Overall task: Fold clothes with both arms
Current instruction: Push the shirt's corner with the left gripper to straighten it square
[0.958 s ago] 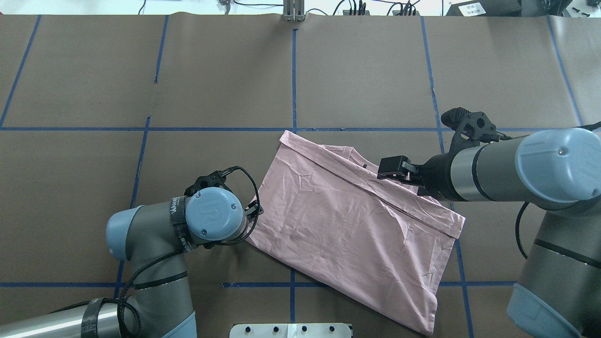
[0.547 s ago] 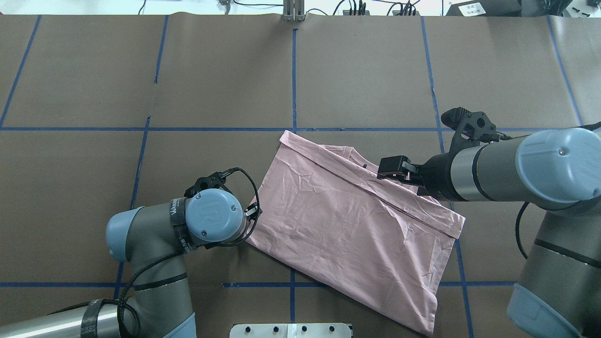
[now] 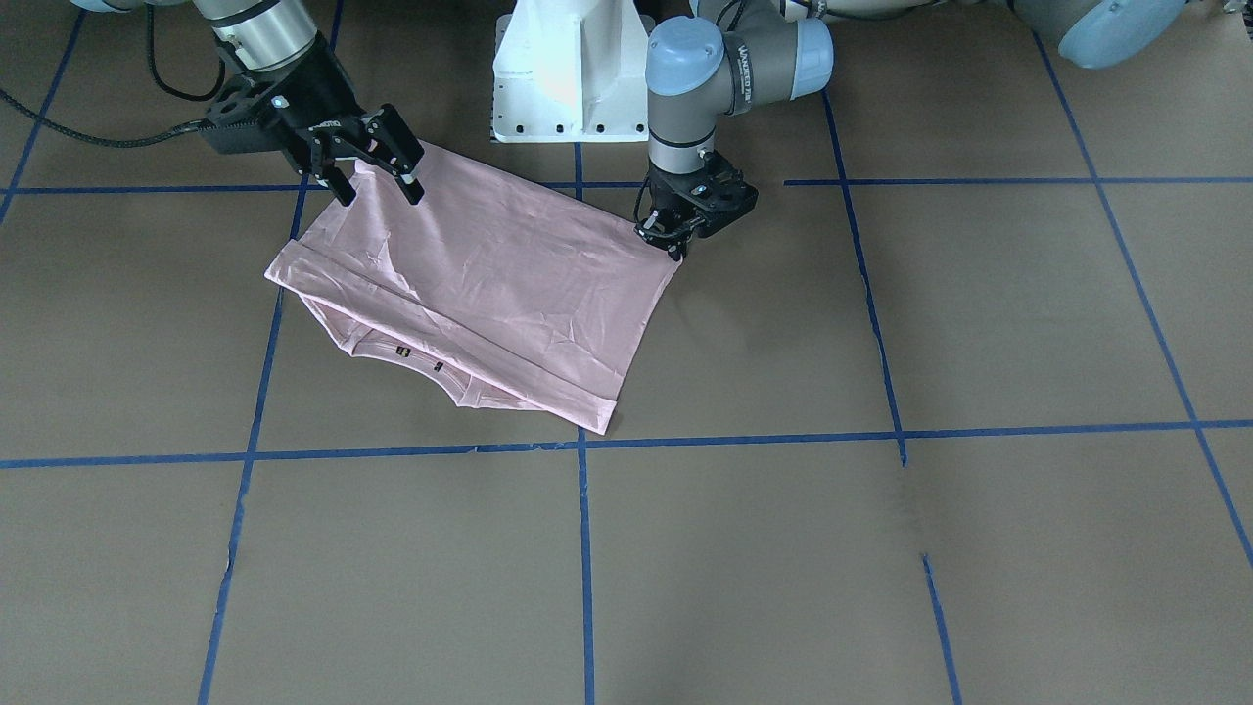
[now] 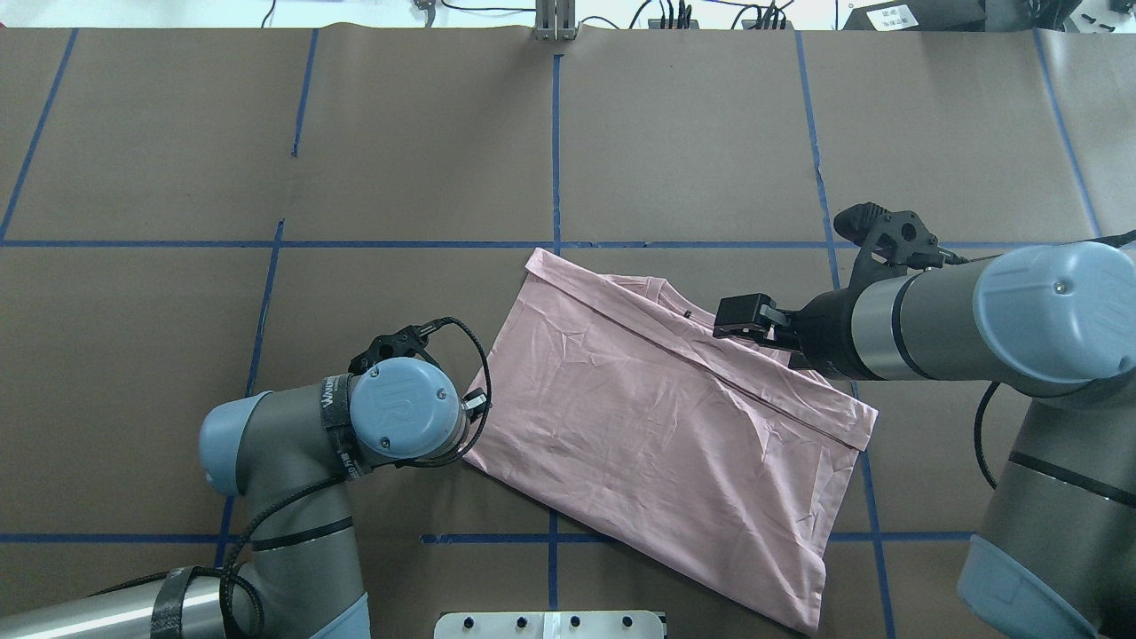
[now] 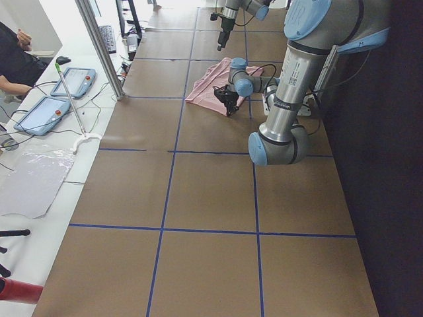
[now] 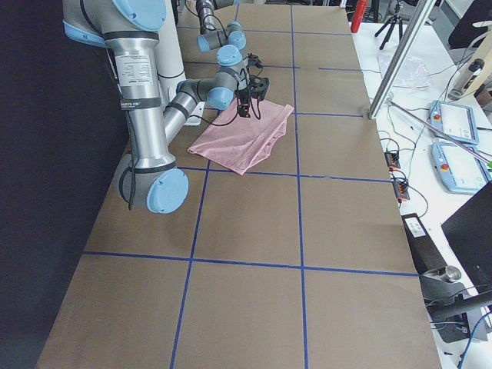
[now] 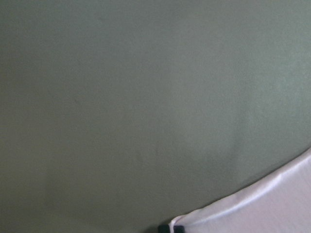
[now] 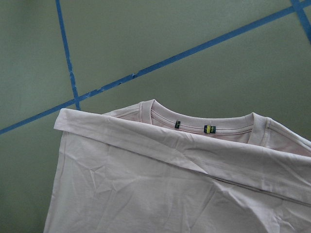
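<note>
Beside the shirt (image 4: 657, 426), the left gripper (image 3: 673, 243) has inched lower (pinching cloth or not, I cannot tell); the right gripper (image 3: 382, 194) hangs spread, unmoved. A grasp seems underway.

A pale pink shirt (image 4: 657, 426) lies folded flat and askew on the counter (image 4: 399, 177), its collar (image 8: 204, 121) peeking from under the folded-over layer. The left pincer (image 3: 675, 243) pinches one corner. The right pincer (image 3: 382, 194) hangs spread over the opposite edge.

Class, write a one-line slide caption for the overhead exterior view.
Right pincer hangs open above a folded pink T-shirt on the taped brown table.
</note>
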Robot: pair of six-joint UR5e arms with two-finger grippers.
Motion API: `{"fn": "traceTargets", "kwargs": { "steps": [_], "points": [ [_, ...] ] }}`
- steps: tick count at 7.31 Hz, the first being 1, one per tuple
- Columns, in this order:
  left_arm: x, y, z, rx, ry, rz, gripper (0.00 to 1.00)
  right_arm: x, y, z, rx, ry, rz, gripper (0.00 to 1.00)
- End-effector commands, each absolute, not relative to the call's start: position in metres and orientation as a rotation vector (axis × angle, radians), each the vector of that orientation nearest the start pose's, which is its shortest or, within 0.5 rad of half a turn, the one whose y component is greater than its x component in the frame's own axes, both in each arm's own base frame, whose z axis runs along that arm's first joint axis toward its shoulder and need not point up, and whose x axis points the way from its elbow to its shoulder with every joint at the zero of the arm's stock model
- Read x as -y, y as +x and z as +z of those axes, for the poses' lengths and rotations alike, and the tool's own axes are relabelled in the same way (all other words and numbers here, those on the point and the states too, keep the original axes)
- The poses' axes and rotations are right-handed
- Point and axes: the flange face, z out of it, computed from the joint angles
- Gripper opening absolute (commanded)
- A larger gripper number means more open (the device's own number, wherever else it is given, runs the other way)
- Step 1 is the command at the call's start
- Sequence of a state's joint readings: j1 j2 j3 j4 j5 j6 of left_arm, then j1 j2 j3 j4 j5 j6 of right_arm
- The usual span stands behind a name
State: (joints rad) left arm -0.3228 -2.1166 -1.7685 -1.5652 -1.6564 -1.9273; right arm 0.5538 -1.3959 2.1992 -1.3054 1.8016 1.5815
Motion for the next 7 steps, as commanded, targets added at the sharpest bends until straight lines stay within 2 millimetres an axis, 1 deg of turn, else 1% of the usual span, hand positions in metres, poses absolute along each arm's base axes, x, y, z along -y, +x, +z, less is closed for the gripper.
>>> {"fn": "traceTargets", "kwargs": {
  "steps": [1,2,3,4,5,6,7],
  "points": [
    [0.351,0.56,0.268,-0.748,-0.072,-0.648,0.0,0.346,-0.349,0.258,1.088,0.083,0.383,1.0],
    [0.382,0.542,0.271,-0.742,-0.019,-0.617,0.0,0.346,-0.349,0.258,1.089,0.082,0.382,1.0],
    [0.413,0.527,0.281,-0.725,0.014,-0.632,0.0,0.345,-0.349,0.257,1.09,0.081,0.383,1.0],
    [0.443,0.512,0.284,-0.739,0.051,-0.633,0.0,0.345,-0.349,0.257,1.091,0.083,0.384,1.0],
    [0.473,0.505,0.289,-0.783,0.088,-0.643,0.0,0.346,-0.348,0.257,1.091,0.085,0.386,1.0],
    [0.506,0.51,0.289,-0.78,0.121,-0.631,0.0,0.346,-0.347,0.255,1.095,0.09,0.389,1.0],
    [0.533,0.512,0.285,-0.786,0.147,-0.63,0.0,0.346,-0.347,0.257,1.092,0.091,0.391,1.0]
  ]
}}
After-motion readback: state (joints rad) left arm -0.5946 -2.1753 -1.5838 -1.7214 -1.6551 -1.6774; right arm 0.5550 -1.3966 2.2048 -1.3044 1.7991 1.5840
